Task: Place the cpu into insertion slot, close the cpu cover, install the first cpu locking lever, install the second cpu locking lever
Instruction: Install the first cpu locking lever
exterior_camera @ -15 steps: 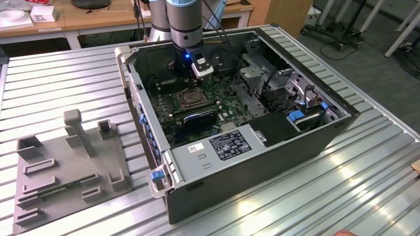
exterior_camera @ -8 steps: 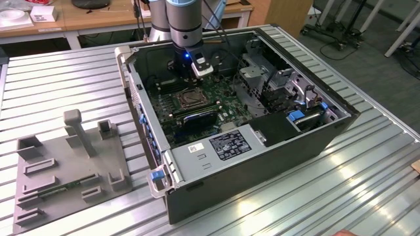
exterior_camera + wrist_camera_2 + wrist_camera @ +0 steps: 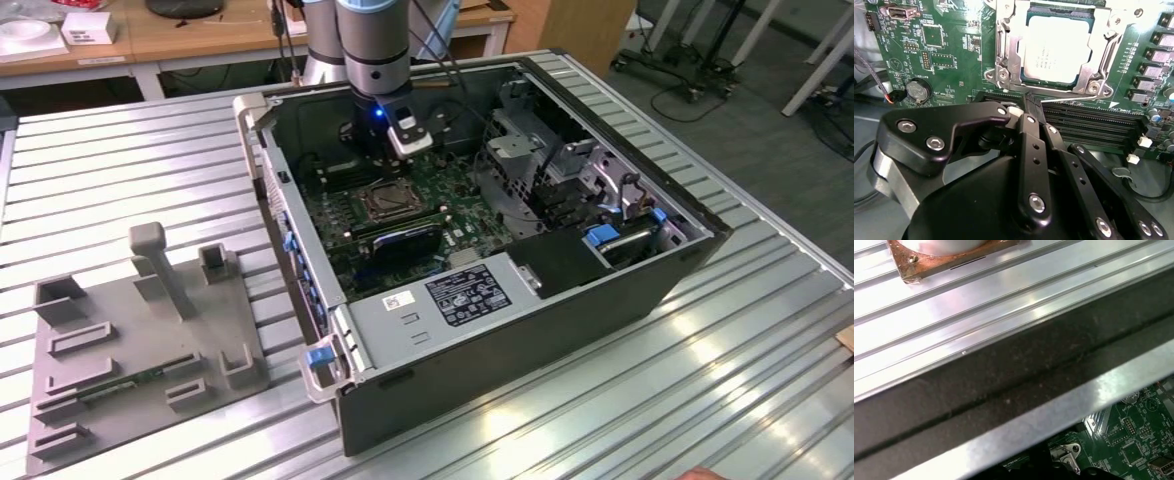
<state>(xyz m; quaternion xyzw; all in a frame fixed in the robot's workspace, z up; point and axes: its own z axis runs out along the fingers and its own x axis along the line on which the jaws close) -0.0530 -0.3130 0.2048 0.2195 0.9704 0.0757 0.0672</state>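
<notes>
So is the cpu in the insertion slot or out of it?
In. In the second wrist view the cpu lies flat within the insertion slot, its grey face showing through the window of the cpu cover.

The arm (image 3: 374,45) is a silver-grey tube with a pale blue band, and black cables (image 3: 278,30) run beside it. At its wrist a small blue light (image 3: 378,112) glows above a white block (image 3: 411,141). In the second wrist view the gripper (image 3: 1031,102) is matte black. Its flat linked bars are pinned with silvery hex-socket screws (image 3: 1036,202) and sit on a brushed metal collar (image 3: 884,170).
</notes>
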